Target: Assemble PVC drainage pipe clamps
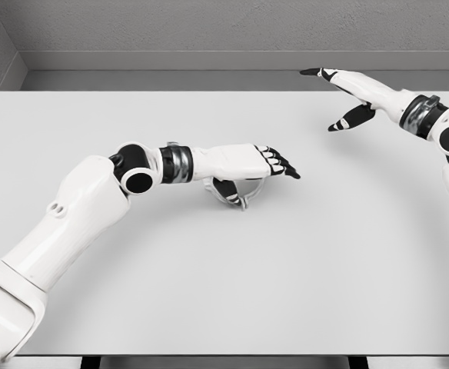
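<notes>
**Operator:** Any markings you can read?

**Inspector:** You have no legible writing or brand anywhere in the head view. The bench (pixel 209 292) is a flat, matte, pale grey slab with square edges; behind it stand a grey floor strip and a rough-textured grey wall.

**Operator:** And the clamp?

**Inspector:** Your pipe clamp (pixel 236 192) lies on the bench near the centre, directly under the left robot hand (pixel 247 163). It reads as a thin, pale, curved band, looped like a ring. Most of it is hidden, so you cannot judge its long axis or which way it faces.

**Operator:** Hand states?

**Inspector:** Your left robot hand is glossy white with black fingertips, palm down, the fingers reaching right and the thumb curled down against the clamp. Whether it truly grips the clamp cannot be told. Your right robot hand (pixel 347 96) hovers at the far right, well apart from the clamp, fingers spread and holding nothing.
</notes>
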